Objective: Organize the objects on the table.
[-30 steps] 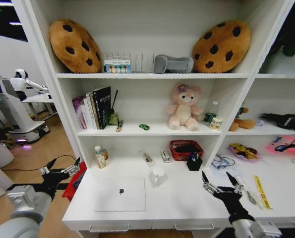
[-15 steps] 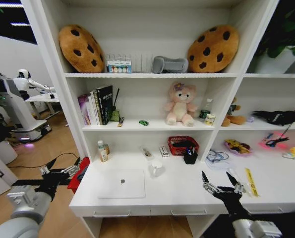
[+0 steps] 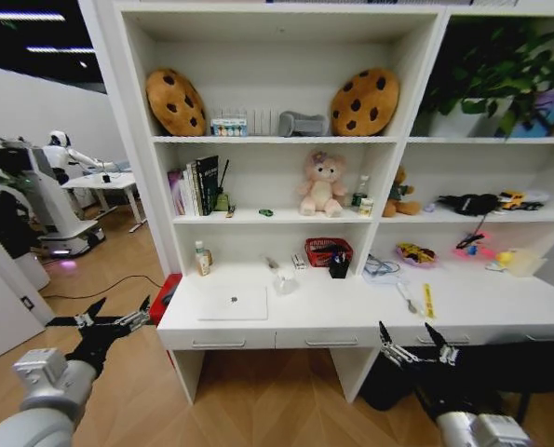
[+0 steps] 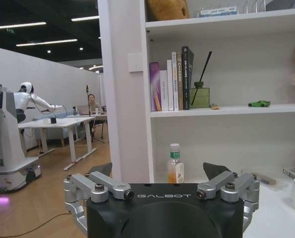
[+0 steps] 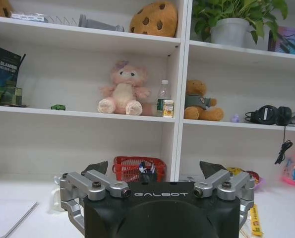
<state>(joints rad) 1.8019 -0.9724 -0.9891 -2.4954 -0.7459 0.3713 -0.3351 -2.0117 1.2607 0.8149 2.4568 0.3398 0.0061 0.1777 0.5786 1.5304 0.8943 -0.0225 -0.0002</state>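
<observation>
Fingers spread on both grippers, left (image 3: 118, 319) and right (image 3: 418, 342); yellow strip (image 3: 427, 301) lies ahead of the right, lengthwise away.

We wore pale grey rounded arm shells ending in black wrists. Our left gripper (image 3: 116, 318) and right gripper (image 3: 414, 341) were alike: a black housing stamped GALBOT in pale letters, silver metal linkages fastened with dark round screws, and black pointed fingertips (image 4: 218, 170). The right forearm carried a light grey block near the wrist.
</observation>
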